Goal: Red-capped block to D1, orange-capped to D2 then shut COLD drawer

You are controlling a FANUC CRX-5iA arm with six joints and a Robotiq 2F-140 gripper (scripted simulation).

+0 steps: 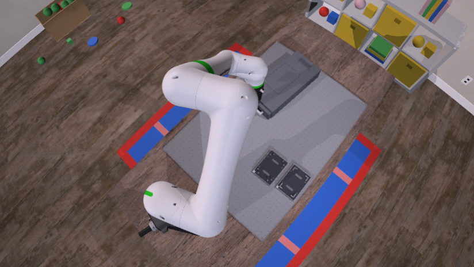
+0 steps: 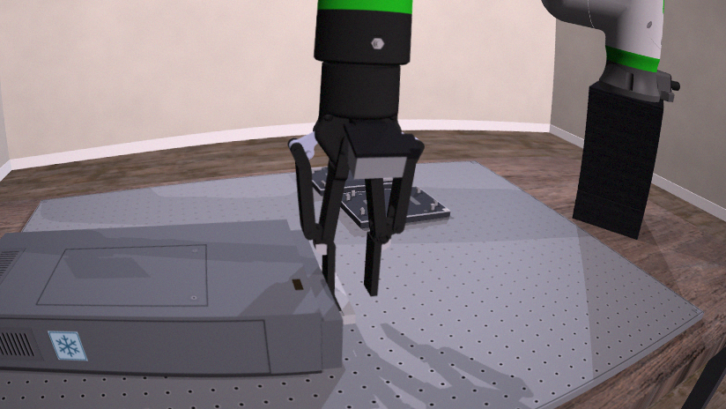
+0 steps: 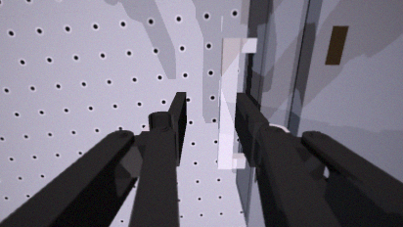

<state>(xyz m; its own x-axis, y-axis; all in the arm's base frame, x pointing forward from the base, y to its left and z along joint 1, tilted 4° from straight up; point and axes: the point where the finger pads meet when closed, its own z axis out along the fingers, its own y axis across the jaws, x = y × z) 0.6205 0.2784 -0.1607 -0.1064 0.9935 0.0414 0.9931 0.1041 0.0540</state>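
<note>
the tool (image 2: 349, 293) (image 3: 209, 108) is released, its 2 fingers straddling the handle (image 2: 348, 317) (image 3: 228, 103) – likely so they can close and pull the drawer (image 2: 332, 341). the cooler (image 2: 167, 345) (image 1: 291, 79) sits on the counter (image 1: 331, 109) (image 2: 507, 284) (image 3: 73, 161), probably shut – both blocks presumably inside.
</note>
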